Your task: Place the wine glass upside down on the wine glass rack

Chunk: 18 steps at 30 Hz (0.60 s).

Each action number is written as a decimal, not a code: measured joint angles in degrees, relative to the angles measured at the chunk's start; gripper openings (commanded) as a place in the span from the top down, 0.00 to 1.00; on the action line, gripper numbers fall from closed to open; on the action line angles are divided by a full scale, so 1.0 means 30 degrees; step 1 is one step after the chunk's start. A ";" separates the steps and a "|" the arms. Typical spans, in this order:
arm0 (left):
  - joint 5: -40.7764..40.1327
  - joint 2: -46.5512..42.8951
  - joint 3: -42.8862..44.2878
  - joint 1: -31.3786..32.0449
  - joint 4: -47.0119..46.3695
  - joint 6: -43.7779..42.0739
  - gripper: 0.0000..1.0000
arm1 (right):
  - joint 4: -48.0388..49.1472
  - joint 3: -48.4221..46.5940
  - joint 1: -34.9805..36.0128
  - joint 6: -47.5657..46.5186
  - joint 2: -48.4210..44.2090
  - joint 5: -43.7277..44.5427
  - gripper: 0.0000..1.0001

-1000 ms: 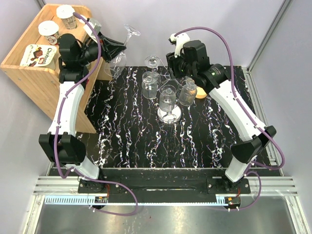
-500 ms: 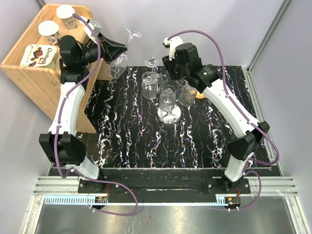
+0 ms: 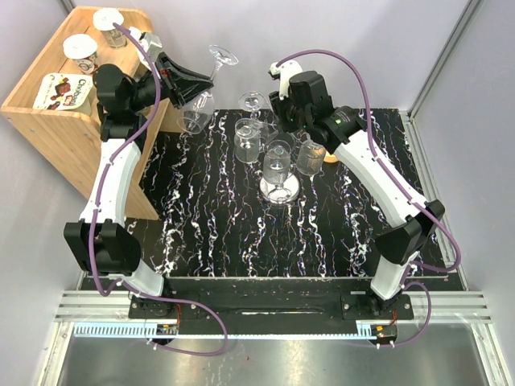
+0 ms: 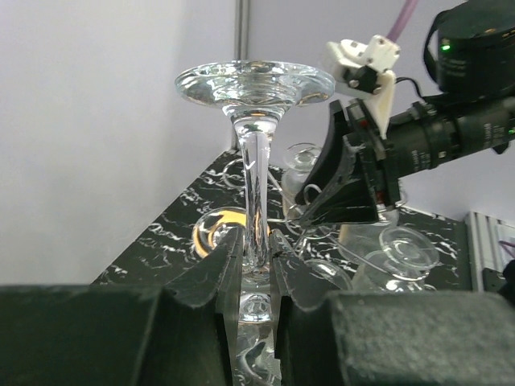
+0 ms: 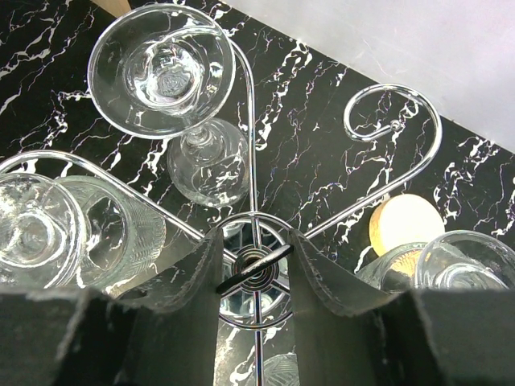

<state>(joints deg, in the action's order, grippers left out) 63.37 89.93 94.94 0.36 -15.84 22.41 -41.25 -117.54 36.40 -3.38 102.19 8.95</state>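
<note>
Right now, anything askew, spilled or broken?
Nothing is spilled or broken. The only oddity is the glass, held foot up by its stem in the left gripper at back left. In the top view it appears to lean off plumb. The right gripper is closed on the ring at the top of the rack.

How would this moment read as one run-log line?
left gripper: shut on wine glass stem, foot up | right gripper: shut on wine glass rack top ring | status: not yet hung
</note>
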 measured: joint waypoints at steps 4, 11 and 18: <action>0.0787 0.0000 -0.0291 0.0066 -0.1792 0.1603 1.00 | -0.0007 0.0000 0.0000 -0.0117 0.0000 0.0000 0.75; 0.1843 0.0000 -0.0415 0.0408 -0.3475 0.2892 1.00 | 0.0007 0.0189 0.0007 -0.0590 -0.0168 -0.0204 0.83; 0.2375 0.0146 -0.0415 0.0692 -0.4255 0.3351 1.00 | -0.0044 0.0328 0.0007 -0.1355 -0.0328 -0.0634 0.88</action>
<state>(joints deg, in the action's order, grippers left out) 70.50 90.37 93.69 2.44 -28.60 32.47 -41.39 -116.55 36.42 -7.44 101.21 7.05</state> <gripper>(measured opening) 0.205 0.404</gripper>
